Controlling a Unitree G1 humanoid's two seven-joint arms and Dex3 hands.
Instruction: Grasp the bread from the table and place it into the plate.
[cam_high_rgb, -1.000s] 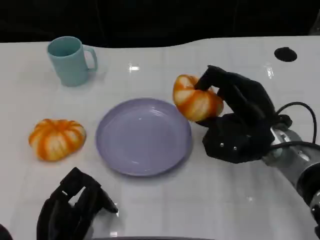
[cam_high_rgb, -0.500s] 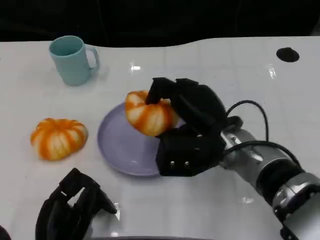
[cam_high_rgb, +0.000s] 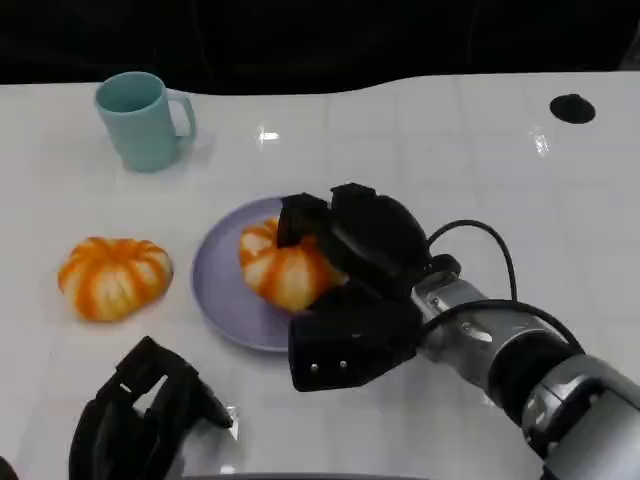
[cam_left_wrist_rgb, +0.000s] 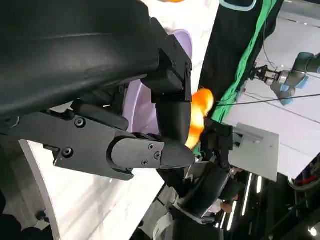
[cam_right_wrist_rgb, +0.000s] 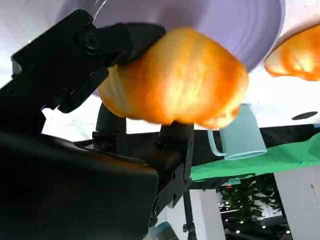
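Right hand (cam_high_rgb: 345, 290) grips the bread (cam_high_rgb: 285, 268) over the plate (cam_high_rgb: 222, 290), fingers wrapped around it, centre of frame.

Bread sits over the plate's middle; contact with the plate surface cannot be told. Left rim of the plate shows bare. Second bread (cam_high_rgb: 113, 276) lies at left, well apart from the plate rim, open table (cam_high_rgb: 420, 140) between them. Teal mug (cam_high_rgb: 143, 120) stands upper left, clear of the plate. Left hand (cam_high_rgb: 145, 415) at lower left, fingers curled in, holding nothing, below the second bread.
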